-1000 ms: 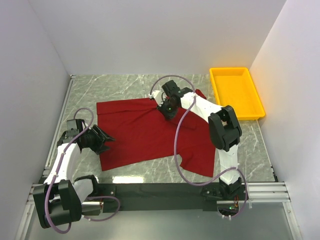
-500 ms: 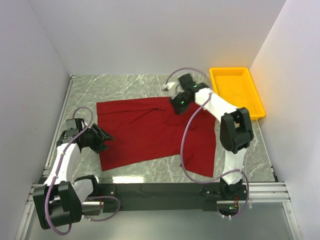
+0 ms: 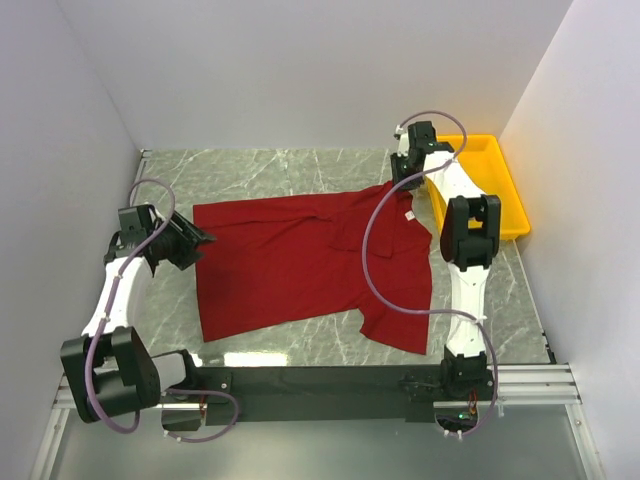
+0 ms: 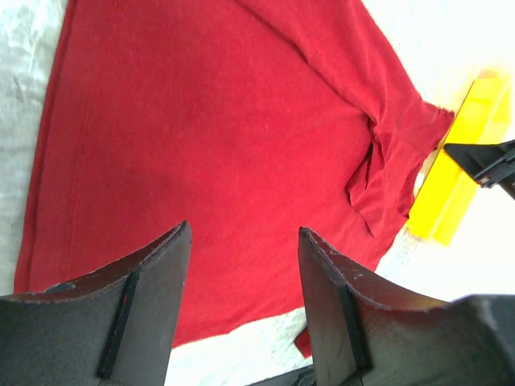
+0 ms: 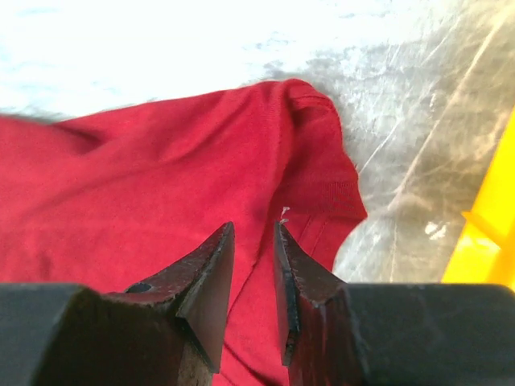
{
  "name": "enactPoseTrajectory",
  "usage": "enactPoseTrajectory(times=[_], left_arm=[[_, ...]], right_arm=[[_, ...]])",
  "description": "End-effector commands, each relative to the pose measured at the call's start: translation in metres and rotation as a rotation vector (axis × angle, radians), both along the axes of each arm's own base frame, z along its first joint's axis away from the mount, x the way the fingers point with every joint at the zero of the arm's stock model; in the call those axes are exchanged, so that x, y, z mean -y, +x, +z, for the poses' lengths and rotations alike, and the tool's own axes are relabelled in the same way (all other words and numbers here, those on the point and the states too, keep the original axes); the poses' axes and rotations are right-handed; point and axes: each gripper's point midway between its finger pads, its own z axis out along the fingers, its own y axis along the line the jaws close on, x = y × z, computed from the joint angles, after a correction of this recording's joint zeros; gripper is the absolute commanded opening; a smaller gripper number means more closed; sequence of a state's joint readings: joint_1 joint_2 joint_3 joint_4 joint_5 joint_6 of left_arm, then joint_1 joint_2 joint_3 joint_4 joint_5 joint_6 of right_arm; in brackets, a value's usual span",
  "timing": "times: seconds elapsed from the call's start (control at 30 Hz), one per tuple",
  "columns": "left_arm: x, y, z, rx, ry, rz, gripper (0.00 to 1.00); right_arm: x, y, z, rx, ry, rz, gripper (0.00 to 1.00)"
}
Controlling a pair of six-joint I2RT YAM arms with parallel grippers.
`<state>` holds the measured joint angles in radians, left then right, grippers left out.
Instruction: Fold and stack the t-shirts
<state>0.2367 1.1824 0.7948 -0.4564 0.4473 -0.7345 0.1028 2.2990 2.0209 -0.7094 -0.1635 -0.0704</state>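
Reaching out to one o'clock, the right end effector [image 5: 252, 229] now hangs above the far right corner of the t-shirt [image 3: 290, 265], its fingers a narrow gap apart with nothing between them. A second ago it sat nearer the middle, at the far sleeve, which was folded in over the shirt. That corner already lay out toward the yellow tray [image 3: 500, 215] at two o'clock, and the shirt lies fairly flat, with some rumpling around that sleeve. The left end effector [image 4: 244, 232] has shifted up to nine o'clock, just beside the shirt's left edge, fingers wide apart and empty. To my eye this is folding, and the far side and its sleeve are already folded in. The shirt covers the middle of the grey marbled bench [image 3: 260, 170], and plain white walls [image 3: 300, 70] close it in on three sides.
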Motion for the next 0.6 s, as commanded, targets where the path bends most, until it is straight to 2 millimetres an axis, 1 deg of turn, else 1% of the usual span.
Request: enactPoseTrajectory(times=[0.0, 0.03, 0.1, 0.13, 0.2, 0.23, 0.27, 0.43, 0.57], left_arm=[[-0.007, 0.022, 0.019, 0.088, 0.023, 0.003, 0.61], [-0.007, 0.022, 0.017, 0.083, 0.02, 0.005, 0.61], [-0.008, 0.021, 0.013, 0.071, 0.019, 0.006, 0.61], [-0.009, 0.021, 0.012, 0.068, 0.022, 0.009, 0.61], [-0.008, 0.017, 0.008, 0.058, 0.023, 0.008, 0.61], [-0.008, 0.016, 0.007, 0.055, 0.021, 0.01, 0.61], [-0.008, 0.014, 0.007, 0.053, 0.023, 0.012, 0.61], [-0.011, 0.007, 0.001, 0.039, 0.027, 0.019, 0.61], [-0.012, 0.005, 0.001, 0.039, 0.024, 0.025, 0.61]], right_arm=[[-0.001, 0.014, 0.014, 0.028, 0.019, -0.051, 0.34], [0.0, 0.017, 0.009, 0.027, 0.015, -0.054, 0.34], [0.001, 0.022, 0.008, 0.036, 0.013, -0.067, 0.34], [0.002, 0.024, 0.001, 0.03, 0.016, -0.071, 0.34], [0.003, 0.031, 0.002, 0.04, 0.022, -0.078, 0.34], [0.004, 0.031, -0.005, 0.024, 0.024, -0.078, 0.34], [0.004, 0.034, -0.004, 0.031, 0.025, -0.08, 0.34], [0.004, 0.033, -0.017, 0.001, 0.041, -0.106, 0.34], [0.008, 0.033, -0.021, -0.007, 0.029, -0.124, 0.34]])
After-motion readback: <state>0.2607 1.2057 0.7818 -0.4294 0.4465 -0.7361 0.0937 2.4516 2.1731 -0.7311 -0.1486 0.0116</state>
